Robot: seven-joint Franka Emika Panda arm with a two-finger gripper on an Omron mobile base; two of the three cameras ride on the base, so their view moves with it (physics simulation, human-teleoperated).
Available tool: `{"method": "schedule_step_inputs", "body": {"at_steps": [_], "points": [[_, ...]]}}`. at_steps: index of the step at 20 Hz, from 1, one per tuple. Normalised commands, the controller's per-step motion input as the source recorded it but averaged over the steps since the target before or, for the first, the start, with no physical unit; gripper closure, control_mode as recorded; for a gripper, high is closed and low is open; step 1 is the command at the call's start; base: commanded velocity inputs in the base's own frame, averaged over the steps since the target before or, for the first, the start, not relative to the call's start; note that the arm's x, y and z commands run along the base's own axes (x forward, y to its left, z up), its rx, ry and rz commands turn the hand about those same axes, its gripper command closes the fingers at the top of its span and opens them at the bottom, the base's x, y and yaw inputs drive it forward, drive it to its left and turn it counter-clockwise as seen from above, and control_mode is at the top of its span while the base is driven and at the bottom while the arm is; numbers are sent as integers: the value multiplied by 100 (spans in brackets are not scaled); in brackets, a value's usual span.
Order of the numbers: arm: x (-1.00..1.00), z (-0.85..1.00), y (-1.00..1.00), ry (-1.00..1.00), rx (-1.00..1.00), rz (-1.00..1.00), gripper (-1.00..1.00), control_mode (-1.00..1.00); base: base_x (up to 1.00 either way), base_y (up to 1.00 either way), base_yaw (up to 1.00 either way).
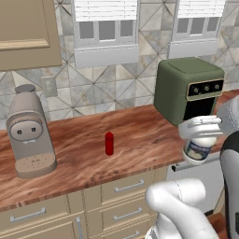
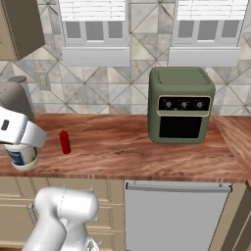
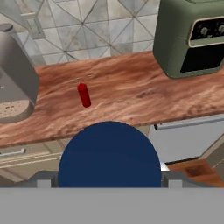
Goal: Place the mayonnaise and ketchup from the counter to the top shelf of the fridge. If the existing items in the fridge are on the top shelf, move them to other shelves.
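The mayonnaise, a squat creamy-white jar (image 1: pixel 199 150) with a dark blue lid (image 3: pixel 109 154), hangs clamped in the white two-finger gripper (image 1: pixel 200 128), lifted off the reddish-brown wood-grain counter (image 1: pixel 140 135). The slim red ketchup bottle (image 1: pixel 109 143) stands upright on that counter.

My tabletop (image 1: pixel 140 130) looks like polished reddish wood with streaky grain. The ketchup (image 1: pixel 109 143) is smooth red plastic, faintly shiny. The mayonnaise (image 1: pixel 198 150) jar in my claw (image 1: pixel 201 135) has a matt dark-blue lid (paper-like pale label). The oven (image 2: pixel 181 104) looks matt green.
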Motion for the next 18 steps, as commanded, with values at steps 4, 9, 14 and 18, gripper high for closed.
{"method": "schedule_step_inputs", "body": {"at_steps": [4,9,14,18], "points": [[-19,2,0,-2,0,0,100,-100,0,0,0],[0,0,0,0,0,0,100,-100,0,0,0],[-26,0,0,0,0,0,100,100,-40,-2,0],[0,0,0,0,0,0,100,100,-100,-3,32]]}}
